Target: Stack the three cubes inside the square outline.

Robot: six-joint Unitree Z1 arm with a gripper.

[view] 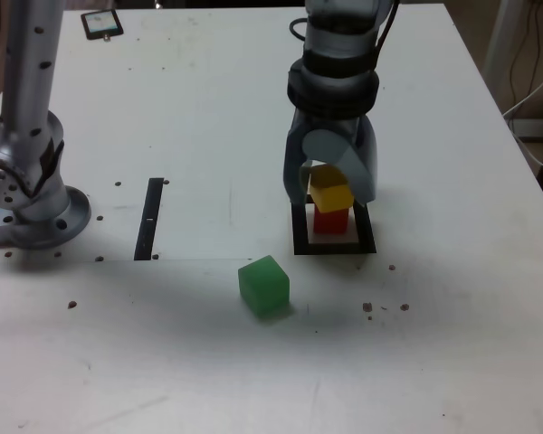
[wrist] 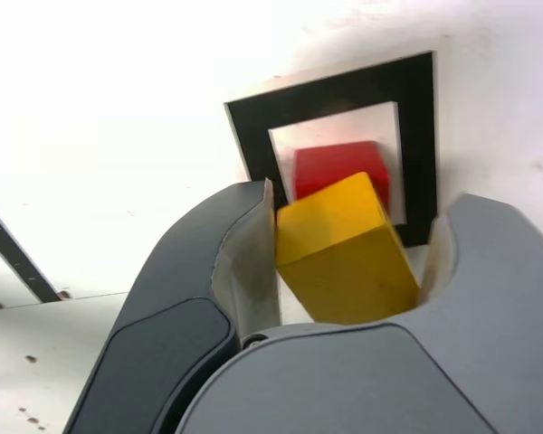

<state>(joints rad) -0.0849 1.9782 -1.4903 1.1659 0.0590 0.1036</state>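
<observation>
- In the exterior view, the arm comes down steeply from the far edge, its forearm close to upright and its gripper pointing down over the square outline.
- The jaws stand partly apart, one on each side of the yellow cube; whether they grip it cannot be told.
- The yellow cube is tilted, a corner pointing down and near, above the red cube, which sits inside the outline.
- The green cube lies on the tabletop, near and to the left of the outline, turned with an edge toward the near side; like the others, it has no long axis.
- The tabletop is smooth, white and shiny, flecked with brown spots; a straight black strip runs near to far, left of the outline.
- In the wrist view, the fingers are smooth, rounded grey shells with paler inner faces, on both sides of the yellow cube.
- That cube has flat, plain faces and sharp edges, and sits askew to the outline's sides.
- The red cube shows partly behind it, inside the flat, matte black frame with its white centre.
</observation>
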